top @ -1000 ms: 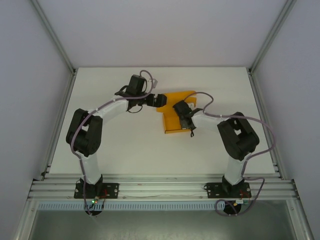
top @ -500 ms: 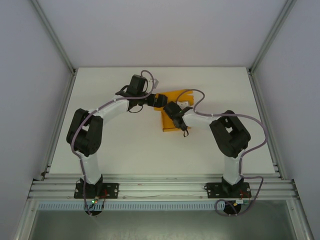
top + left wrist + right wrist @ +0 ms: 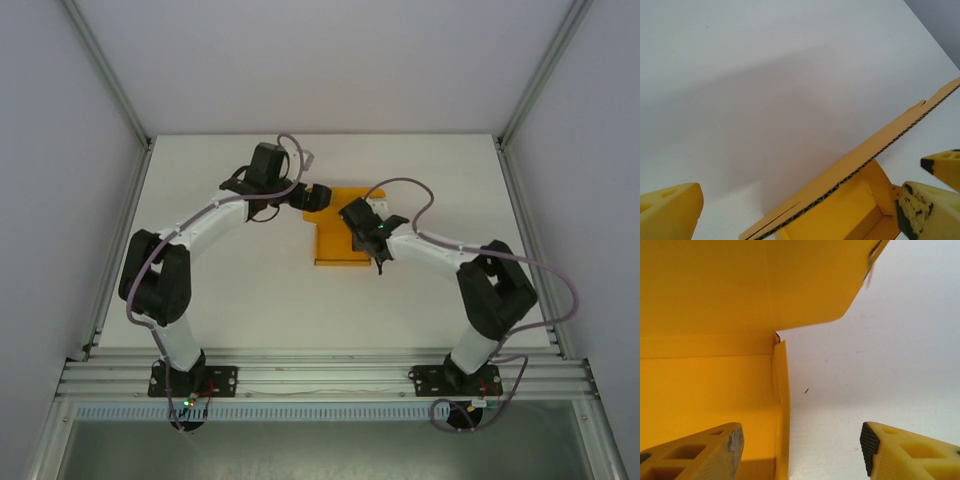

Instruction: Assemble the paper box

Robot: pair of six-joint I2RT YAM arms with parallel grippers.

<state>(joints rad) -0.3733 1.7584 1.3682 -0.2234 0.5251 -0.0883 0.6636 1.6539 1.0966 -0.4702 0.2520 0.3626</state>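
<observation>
While bare table [image 3: 230, 290] surrounds the paper box [image 3: 335, 245], left gripper [image 3: 795, 210] gapes empty at its raised flap; right gripper [image 3: 800, 442], parted, straddles its wall without clamping.

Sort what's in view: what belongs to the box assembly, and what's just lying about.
Job:
- paper box
- left gripper, open at the box
- right gripper, open, a box wall between its fingers

Just there:
- table
- rail along the near edge
- side walls
</observation>
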